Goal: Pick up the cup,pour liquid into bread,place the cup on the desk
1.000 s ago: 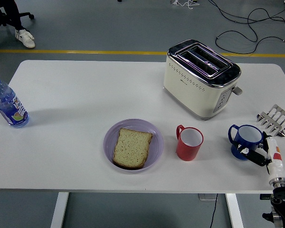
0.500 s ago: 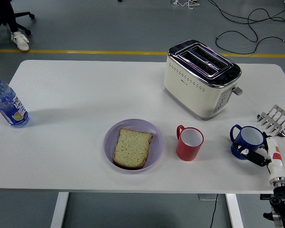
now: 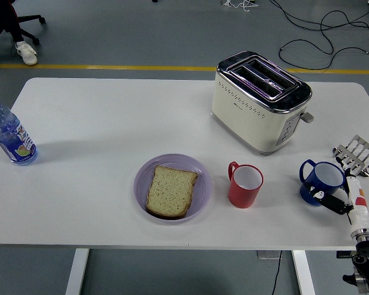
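Blue cup slid slightly right on counter since a second ago, my right fingers touching its side; firm grasp I cannot tell. Lift is over. Bread sits on plate.

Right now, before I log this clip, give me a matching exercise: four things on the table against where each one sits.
Things:
1. water bottle
2. toaster
3. bread slice
4. blue cup

Places:
A. on the purple plate
B. far left edge of the table
C. at the right edge, next to the right robot hand
D. behind the red cup

Pairs: 1-B, 2-D, 3-A, 4-C
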Tool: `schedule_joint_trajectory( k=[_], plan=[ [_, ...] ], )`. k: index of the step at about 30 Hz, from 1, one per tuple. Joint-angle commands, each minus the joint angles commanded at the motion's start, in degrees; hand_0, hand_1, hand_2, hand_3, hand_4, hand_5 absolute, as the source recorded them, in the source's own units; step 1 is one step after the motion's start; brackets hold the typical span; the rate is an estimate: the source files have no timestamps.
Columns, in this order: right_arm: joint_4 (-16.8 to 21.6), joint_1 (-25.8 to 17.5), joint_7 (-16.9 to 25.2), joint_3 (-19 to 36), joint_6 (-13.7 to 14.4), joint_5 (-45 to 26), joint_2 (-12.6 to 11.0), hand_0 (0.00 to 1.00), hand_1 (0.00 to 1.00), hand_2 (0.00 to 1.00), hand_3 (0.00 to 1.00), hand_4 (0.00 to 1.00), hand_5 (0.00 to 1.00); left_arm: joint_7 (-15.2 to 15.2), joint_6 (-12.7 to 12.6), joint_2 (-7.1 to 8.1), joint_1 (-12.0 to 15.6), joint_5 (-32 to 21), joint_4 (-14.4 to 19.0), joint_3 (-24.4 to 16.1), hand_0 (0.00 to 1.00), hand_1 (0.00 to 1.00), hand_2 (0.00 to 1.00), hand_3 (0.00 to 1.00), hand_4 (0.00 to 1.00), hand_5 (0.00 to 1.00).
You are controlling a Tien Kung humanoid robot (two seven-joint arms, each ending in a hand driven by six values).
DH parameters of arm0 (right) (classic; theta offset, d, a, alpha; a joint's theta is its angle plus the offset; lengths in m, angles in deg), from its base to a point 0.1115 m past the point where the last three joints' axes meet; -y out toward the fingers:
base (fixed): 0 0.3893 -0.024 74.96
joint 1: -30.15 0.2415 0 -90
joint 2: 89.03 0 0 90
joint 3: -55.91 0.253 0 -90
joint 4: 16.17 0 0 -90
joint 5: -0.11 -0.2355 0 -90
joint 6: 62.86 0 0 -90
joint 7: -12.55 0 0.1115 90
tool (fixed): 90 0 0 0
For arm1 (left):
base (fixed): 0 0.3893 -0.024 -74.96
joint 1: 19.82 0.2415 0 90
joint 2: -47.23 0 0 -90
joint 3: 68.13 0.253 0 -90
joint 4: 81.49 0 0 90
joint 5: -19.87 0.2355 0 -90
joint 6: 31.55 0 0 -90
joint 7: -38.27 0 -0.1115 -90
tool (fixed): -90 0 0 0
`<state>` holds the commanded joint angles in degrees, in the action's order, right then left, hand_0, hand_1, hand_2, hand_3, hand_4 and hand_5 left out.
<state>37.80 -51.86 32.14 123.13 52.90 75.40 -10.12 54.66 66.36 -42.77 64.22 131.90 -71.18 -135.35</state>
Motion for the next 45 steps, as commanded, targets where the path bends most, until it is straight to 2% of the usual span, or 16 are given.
schedule_joint_trajectory(
  k=[4, 5, 10, 11, 14, 19, 24, 35, 40, 45],
  plan=[
    [0.1, 0.0, 0.1, 0.2, -0.2, 0.2, 0.1, 0.776, 0.672, 0.843, 0.998, 0.886, 0.042, 0.0, 0.0, 0.00, -0.1, 0.1, 0.0, 0.0, 0.656, 0.689, 0.708, 0.590, 0.296, 0.896],
    [0.1, 0.0, 0.1, 0.2, -0.2, 0.2, 0.1, 0.833, 0.734, 0.892, 0.998, 0.887, 0.041, 0.0, 0.0, 0.00, -0.1, 0.1, 0.0, 0.0, 0.656, 0.689, 0.708, 0.590, 0.296, 0.896],
    [0.0, -0.1, 0.3, 0.4, -1.4, 0.1, -0.1, 0.833, 0.734, 0.892, 0.998, 0.887, 0.041, 0.0, 0.0, 0.00, -0.3, 1.9, 0.0, -1.4, 0.656, 0.689, 0.708, 0.590, 0.296, 0.896],
    [-0.1, -0.2, 0.3, 0.5, -1.6, 0.2, -0.1, 0.869, 0.785, 0.912, 0.998, 0.886, 0.038, 0.0, 0.0, 0.00, -0.3, 2.0, 0.0, -1.4, 0.656, 0.689, 0.708, 0.591, 0.295, 0.895],
    [0.0, -0.3, 0.5, 0.6, -1.6, 0.3, -0.1, 0.869, 0.785, 0.912, 0.998, 0.886, 0.038, 0.0, 0.1, 0.00, -0.2, 1.7, 0.0, -1.2, 0.656, 0.689, 0.708, 0.591, 0.295, 0.895],
    [2.2, -1.0, 1.7, 1.2, -0.9, 0.0, -0.3, 0.897, 0.826, 0.950, 0.998, 0.885, 0.034, 0.0, 0.2, 0.00, -0.3, 1.6, 0.0, -1.1, 0.656, 0.689, 0.708, 0.590, 0.295, 0.896],
    [6.7, -2.3, 1.8, 2.2, -0.7, 0.4, -0.6, 0.917, 0.838, 0.963, 0.998, 0.887, 0.024, 0.0, 0.2, 0.00, -0.2, 1.2, 0.0, -0.7, 0.656, 0.689, 0.708, 0.590, 0.296, 0.895],
    [19.3, -6.1, 0.2, 4.0, -0.7, 0.9, -1.8, 0.921, 0.844, 0.964, 0.998, 0.890, 0.023, 0.1, 0.2, 0.00, 0.2, 1.0, 0.0, -0.5, 0.656, 0.689, 0.708, 0.590, 0.296, 0.892],
    [25.3, -6.9, -0.5, 6.6, -0.5, -1.3, -2.1, 0.921, 0.844, 0.964, 0.998, 0.890, 0.023, 0.1, 0.2, 0.00, 0.2, 1.4, 0.0, -0.7, 0.656, 0.689, 0.708, 0.590, 0.296, 0.892],
    [29.3, -7.8, -0.7, 9.7, -0.5, -5.1, -2.2, 0.908, 0.842, 0.943, 0.998, 0.885, 0.038, 0.1, 0.2, 0.00, 0.1, 0.9, 0.0, -0.4, 0.656, 0.689, 0.708, 0.590, 0.295, 0.891]
  ],
)
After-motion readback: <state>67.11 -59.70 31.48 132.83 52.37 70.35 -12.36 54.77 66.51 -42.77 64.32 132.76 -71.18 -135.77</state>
